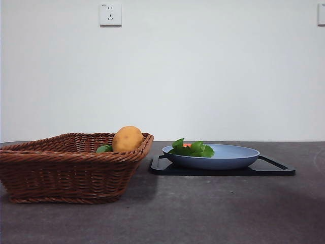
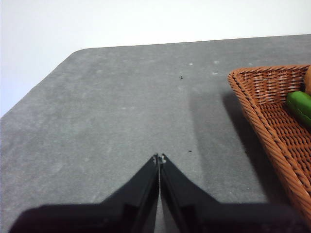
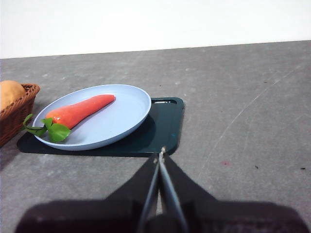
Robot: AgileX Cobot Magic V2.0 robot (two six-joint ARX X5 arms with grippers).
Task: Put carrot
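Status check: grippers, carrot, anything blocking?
Left gripper shut, empty, over bare table beside basket. Right gripper shut, empty, short of tray. Carrot lying in blue plate on the tray. Nothing blocking.

Left gripper (image 2: 159, 158) and right gripper (image 3: 160, 154) both closed, empty.

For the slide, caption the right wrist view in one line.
Carrot lies on the blue plate atop a dark tray, right gripper shut nearby.

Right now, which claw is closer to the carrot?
The right claw. It sits just short of the dark tray that holds the carrot's plate. The left claw is out beyond the basket, farther off.
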